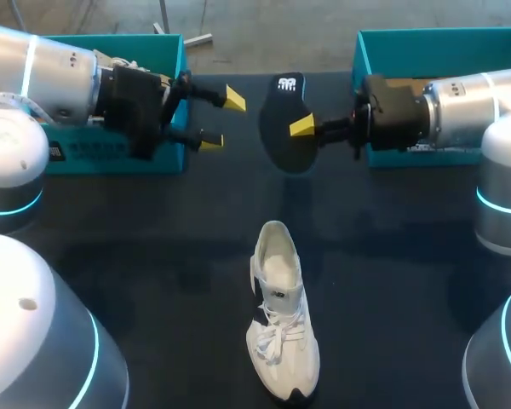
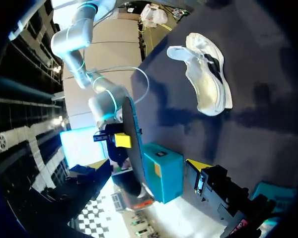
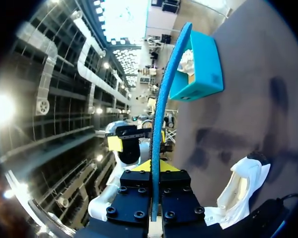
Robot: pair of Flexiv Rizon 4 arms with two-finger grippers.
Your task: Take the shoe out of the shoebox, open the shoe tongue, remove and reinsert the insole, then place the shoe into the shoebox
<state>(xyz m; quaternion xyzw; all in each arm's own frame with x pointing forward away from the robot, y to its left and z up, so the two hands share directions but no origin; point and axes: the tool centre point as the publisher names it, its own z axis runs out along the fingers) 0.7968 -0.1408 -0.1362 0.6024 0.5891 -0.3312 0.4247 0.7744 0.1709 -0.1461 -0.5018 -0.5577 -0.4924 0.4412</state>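
The white shoe point(image 1: 283, 315) stands on its sole on the dark table point(image 1: 136, 256), toe nearest, with bare tabletop all round it. Beyond it, in the air, the right gripper point(image 1: 303, 128) clamps the dark insole point(image 1: 283, 136) by its edge. The left gripper point(image 1: 222, 120), fingers spread, hangs just beside the insole. At the far edge stand the left teal tray point(image 1: 119, 158) and the right teal tray point(image 1: 426, 39).
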